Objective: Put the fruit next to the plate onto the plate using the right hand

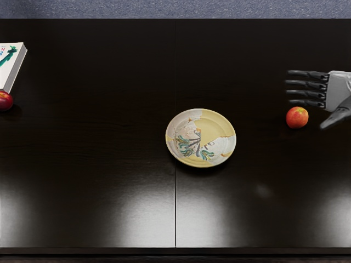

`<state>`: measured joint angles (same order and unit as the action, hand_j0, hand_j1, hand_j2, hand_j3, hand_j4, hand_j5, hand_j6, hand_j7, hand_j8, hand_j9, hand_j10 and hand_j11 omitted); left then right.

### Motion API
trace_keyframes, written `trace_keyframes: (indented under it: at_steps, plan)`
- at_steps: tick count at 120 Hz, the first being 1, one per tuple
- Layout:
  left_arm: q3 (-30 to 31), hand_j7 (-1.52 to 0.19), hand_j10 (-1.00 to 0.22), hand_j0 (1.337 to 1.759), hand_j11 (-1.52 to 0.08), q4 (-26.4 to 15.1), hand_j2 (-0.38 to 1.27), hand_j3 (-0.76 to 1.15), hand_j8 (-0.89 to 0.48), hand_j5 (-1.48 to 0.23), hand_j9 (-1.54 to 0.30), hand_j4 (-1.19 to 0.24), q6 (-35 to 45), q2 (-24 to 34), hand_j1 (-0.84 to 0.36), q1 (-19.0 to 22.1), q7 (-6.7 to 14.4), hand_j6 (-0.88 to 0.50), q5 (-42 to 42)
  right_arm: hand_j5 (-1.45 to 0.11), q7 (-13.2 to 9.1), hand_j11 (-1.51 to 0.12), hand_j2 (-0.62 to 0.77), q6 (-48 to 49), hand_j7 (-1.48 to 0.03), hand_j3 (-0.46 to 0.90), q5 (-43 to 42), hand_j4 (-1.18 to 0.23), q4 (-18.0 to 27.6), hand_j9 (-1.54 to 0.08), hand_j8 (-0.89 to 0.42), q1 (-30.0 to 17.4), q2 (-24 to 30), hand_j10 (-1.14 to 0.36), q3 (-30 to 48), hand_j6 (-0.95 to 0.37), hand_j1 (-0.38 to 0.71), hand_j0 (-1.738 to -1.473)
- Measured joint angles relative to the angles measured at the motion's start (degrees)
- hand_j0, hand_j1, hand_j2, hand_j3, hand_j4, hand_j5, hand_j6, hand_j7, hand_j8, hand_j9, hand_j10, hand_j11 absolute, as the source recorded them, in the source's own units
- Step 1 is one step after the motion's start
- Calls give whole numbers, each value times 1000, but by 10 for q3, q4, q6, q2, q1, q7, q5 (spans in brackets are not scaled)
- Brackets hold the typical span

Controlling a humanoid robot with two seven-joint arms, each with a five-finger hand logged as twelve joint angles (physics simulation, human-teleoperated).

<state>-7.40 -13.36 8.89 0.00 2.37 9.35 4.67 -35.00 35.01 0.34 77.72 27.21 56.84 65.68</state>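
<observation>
A red-orange apple (296,117) lies on the dark table, to the right of a yellow and white plate (219,129) painted with a green plant. The plate holds nothing. My right hand (312,101) comes in from the right edge and hovers just above and right of the apple. Its fingers are stretched out leftward and spread, the thumb points down beside the fruit, and nothing is held. The left arm does not show.
At the far left edge lies a white book (11,63) with a second red apple (5,101) just below it. The dark table (109,181) runs wide on both sides of the plate, its front edge near the bottom of the picture.
</observation>
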Motion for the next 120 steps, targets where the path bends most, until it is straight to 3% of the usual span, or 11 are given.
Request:
trace_keyframes:
  at_steps: [19, 29, 53, 67, 93, 120]
  plan:
    - [0, -9, -7, 1658, -9, 0, 2, 0, -7, -9, -9, -7, 0, 0, 341, 0, 0, -7, 0, -23, 0, -23, -3, 0, -23, 0, -1, -16, -5, -23, -16, 2, -1, -17, -3, -16, -329, -1658]
    - [0, -9, -7, 1658, -9, 0, 2, 0, -7, -9, -9, -7, 0, 0, 341, 0, 0, -7, 0, -25, 0, -25, -3, 0, -25, 0, -23, -18, 3, -25, -18, 24, -1, -18, -21, -17, -327, -1658]
    - [0, -9, -7, 1658, -9, 0, 2, 0, -7, -9, -9, -7, 0, 0, 341, 0, 0, -7, 0, -30, 0, -30, -4, -87, -30, 0, -257, -23, 83, -30, -23, 84, -3, -23, -60, -23, -322, -1658]
    - [0, -9, -7, 1658, -9, 0, 2, 0, -7, -9, -9, -7, 0, 0, 340, 0, 0, -7, 0, -32, 0, -32, -4, -165, -32, 0, -359, -26, 92, -32, -26, 162, -20, -25, -161, -26, -321, -1658]
    - [0, -9, -7, 1658, -9, 0, 2, 0, -7, -9, -9, -7, 0, 0, 341, 0, 0, -7, 0, -32, 0, -32, -4, -322, -32, 0, -552, -27, 57, -32, -28, 215, -87, -27, -301, -29, -321, -1658]
    - [0, -9, -7, 1658, -9, 0, 2, 0, -7, -9, -9, -7, 0, 0, 340, 0, 0, -7, 0, -34, 0, -34, -3, -407, -33, 0, -625, -30, -14, -34, -31, 222, -160, -29, -378, -32, -320, -1658]
